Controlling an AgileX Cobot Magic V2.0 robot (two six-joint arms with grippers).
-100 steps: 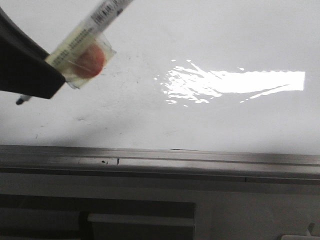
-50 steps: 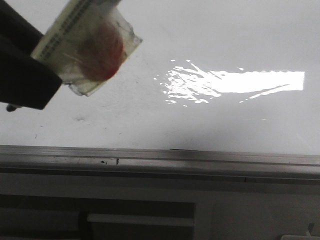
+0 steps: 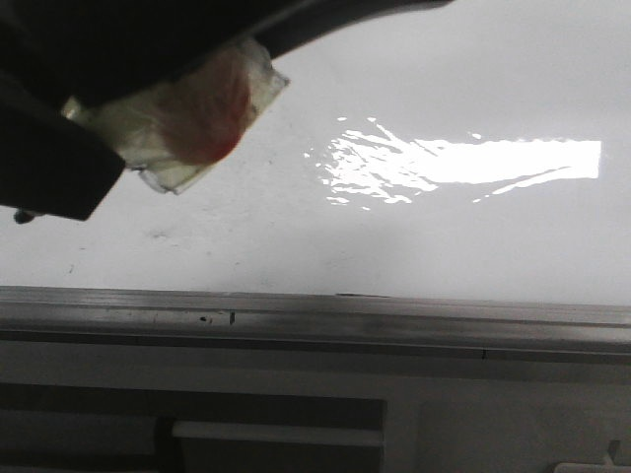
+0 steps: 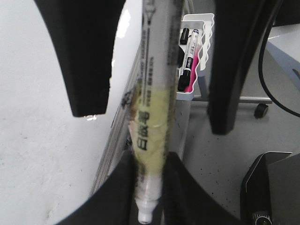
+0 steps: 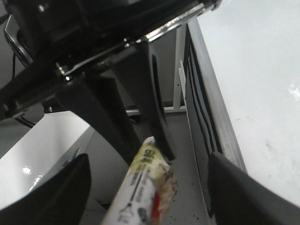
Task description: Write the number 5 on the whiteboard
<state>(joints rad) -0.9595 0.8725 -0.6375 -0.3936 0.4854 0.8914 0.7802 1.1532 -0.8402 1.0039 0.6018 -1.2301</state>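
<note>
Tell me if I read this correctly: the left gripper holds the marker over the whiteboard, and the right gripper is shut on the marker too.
Not quite. The left gripper does hold the marker over the whiteboard, but the right gripper is open. The left wrist view shows its two fingers standing apart on either side of the marker, with a gap on each side.

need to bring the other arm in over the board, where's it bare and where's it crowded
The whiteboard is bare between the glare patch and the grey rail, and along its right side. The upper left is crowded: the left gripper holds the marker there with the right gripper around its top end.
</note>
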